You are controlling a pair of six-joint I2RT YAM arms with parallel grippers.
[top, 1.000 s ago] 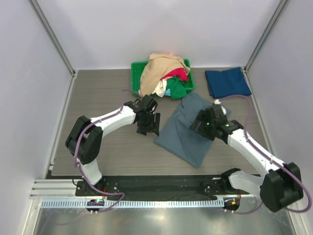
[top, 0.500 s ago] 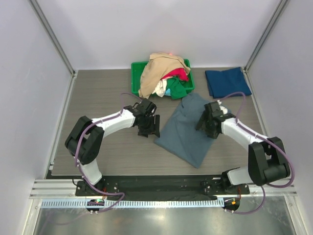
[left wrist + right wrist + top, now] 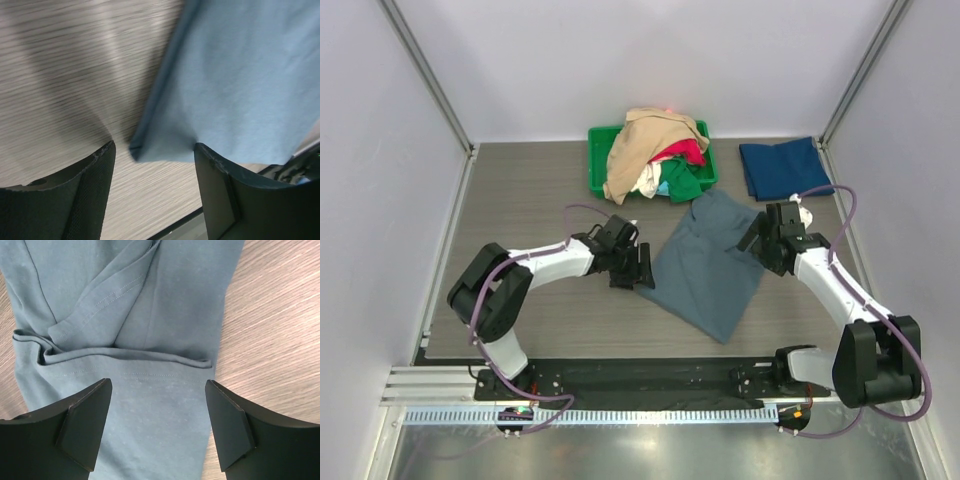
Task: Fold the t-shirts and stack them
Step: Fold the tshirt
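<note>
On my worktop [image 3: 520,200] I see one slate grey-blue tee [image 3: 705,265] spread flat at the middle, lying slantwise, its far end just in front of the one green bin [image 3: 603,160]. The bin holds a heap where I count five colours: tan [image 3: 645,140] draped on top, red [image 3: 682,152], green [image 3: 685,182], white and light blue. One dark navy tee [image 3: 785,167] lies folded at the back right corner, well apart. My left hand [image 3: 638,270] sits low at the slate tee's left edge, fingers spread and gripping nothing; its camera shows the tee's corner between the tips. My right hand [image 3: 760,240] hangs over the tee's right side, likewise wide open and holding nothing, covering part of that edge from above.
</note>
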